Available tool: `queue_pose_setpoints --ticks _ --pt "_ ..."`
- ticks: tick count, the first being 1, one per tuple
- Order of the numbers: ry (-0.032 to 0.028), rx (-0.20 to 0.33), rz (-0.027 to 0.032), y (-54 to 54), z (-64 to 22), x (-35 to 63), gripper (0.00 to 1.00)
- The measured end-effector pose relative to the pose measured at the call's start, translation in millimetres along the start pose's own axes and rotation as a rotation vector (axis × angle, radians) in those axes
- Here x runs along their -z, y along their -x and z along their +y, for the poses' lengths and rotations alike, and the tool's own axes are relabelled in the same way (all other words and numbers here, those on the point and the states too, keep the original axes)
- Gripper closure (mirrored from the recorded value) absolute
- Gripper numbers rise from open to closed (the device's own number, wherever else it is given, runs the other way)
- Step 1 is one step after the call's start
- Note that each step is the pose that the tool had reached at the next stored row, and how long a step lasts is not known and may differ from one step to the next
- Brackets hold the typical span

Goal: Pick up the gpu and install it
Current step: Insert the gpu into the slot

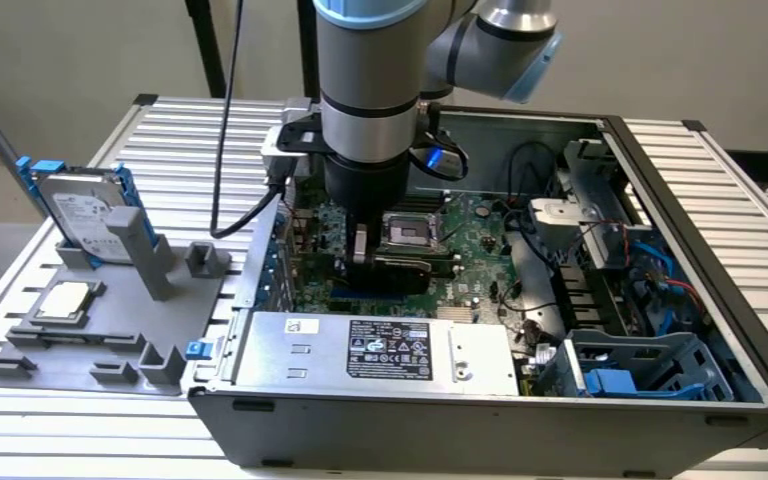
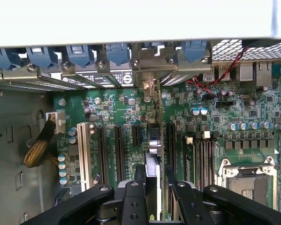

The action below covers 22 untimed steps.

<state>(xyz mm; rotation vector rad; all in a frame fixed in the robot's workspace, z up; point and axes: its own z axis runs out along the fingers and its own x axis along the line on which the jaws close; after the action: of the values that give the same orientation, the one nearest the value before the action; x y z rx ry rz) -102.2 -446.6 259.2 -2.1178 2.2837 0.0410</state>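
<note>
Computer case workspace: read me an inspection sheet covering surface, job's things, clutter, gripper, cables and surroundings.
Surface: slatted metal table bearing the open computer case and a grey fixture.
Job's things: gpu edge-on over the motherboard slots; seating unclear.
Clutter: hard drive standing in the fixture, processor chip lying on it.
Grippers: gripper closed on the gpu, inside the case.
Cables: black cable hanging beside the arm; red and black wires over the motherboard.
Surroundings: plain wall.
</note>
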Motion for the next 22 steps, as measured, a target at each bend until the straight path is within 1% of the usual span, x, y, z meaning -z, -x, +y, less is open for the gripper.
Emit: queue_pose_setpoints --ticks 5,12,19,22 --pt "0.0002 0.001 0.0005 -0.1 0.6 -0.4 0.74" --pt "0.0006 0.001 0.0012 -0.4 1.4 -4.6 0.74" --pt "0.0002 0.001 0.0003 -0.4 1.4 -6.2 0.74" --pt "-0.0008 0.002 -0.0018 0.5 1.3 -4.5 0.74"
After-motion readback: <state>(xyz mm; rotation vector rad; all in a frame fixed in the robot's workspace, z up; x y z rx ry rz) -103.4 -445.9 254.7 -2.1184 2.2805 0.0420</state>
